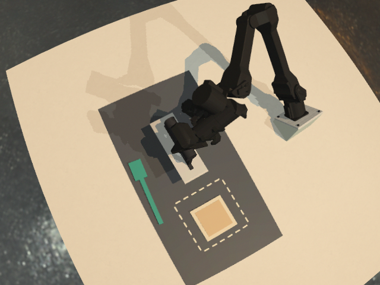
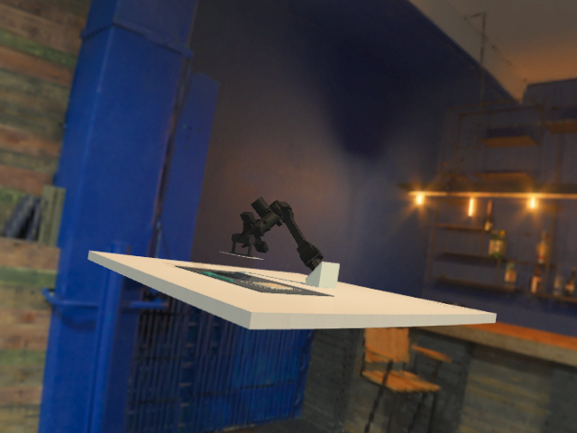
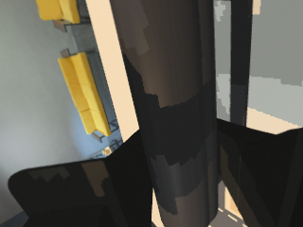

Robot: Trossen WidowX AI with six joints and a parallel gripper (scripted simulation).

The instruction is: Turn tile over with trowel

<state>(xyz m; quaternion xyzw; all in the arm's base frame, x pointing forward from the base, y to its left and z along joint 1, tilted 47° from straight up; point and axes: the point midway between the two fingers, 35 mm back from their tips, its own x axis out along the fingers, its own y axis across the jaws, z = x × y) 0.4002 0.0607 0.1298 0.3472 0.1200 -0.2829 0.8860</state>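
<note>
My gripper (image 1: 184,138) (image 3: 173,124) is shut on the dark round handle of the trowel. The trowel's flat pale blade (image 1: 196,173) (image 2: 241,254) is level or nearly so and hangs in the air above the mat (image 1: 190,263). From above, the blade's front end lies just behind the dashed outline (image 1: 202,250). The tile (image 1: 214,217) lies flat inside the outline, apart from the trowel. Its plain orange-tan face with a cream border is up. No dark mark shows on it, and its underside is hidden.
A green flat tool (image 1: 151,200) (image 2: 216,275) with a square head lies along the mat's left side. The arm's pale wedge base (image 1: 287,130) (image 2: 325,274) stands on the table (image 1: 322,199) to the right of the mat. Shadows of the arm and blade fall across the mat.
</note>
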